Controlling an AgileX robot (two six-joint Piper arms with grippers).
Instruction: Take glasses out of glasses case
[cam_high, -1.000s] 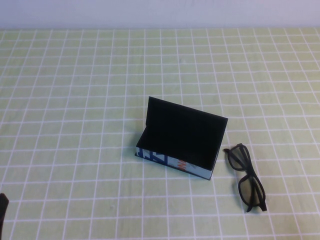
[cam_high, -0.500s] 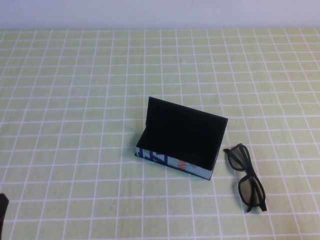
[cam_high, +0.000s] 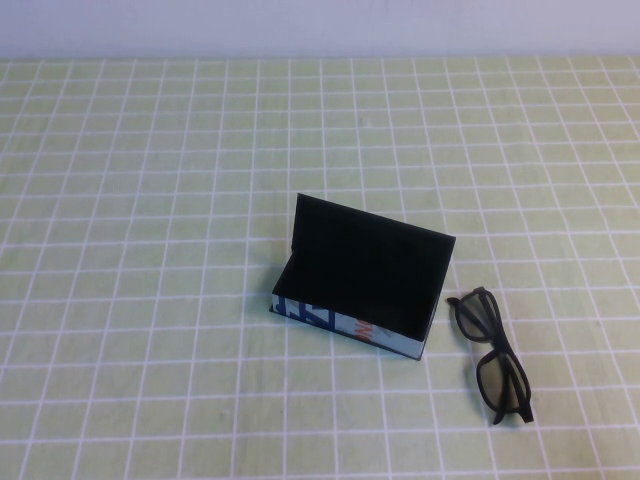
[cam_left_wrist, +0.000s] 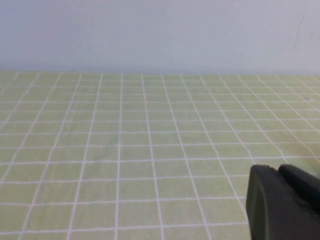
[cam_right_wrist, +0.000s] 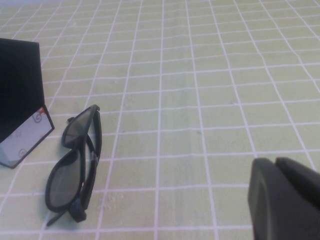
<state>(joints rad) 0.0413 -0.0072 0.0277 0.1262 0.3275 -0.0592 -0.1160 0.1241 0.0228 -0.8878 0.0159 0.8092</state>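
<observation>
The glasses case (cam_high: 346, 325) stands open in the middle of the table, its black lid upright at the back, and its black inside shows nothing in it. The black glasses (cam_high: 492, 350) lie folded on the cloth just right of the case, apart from it. In the right wrist view the glasses (cam_right_wrist: 75, 167) lie beside the case's corner (cam_right_wrist: 22, 135). My right gripper (cam_right_wrist: 275, 162) is shut and empty, hovering to the right of the glasses. My left gripper (cam_left_wrist: 277, 170) is shut and empty over bare cloth; the case and glasses do not show in its view.
A green cloth with a white grid (cam_high: 150, 200) covers the whole table. A pale wall (cam_left_wrist: 160, 30) runs along the far edge. Neither arm shows in the high view.
The dark tip of my left arm at the lower left corner of the high view has slipped out of view. The case and glasses have not moved.
</observation>
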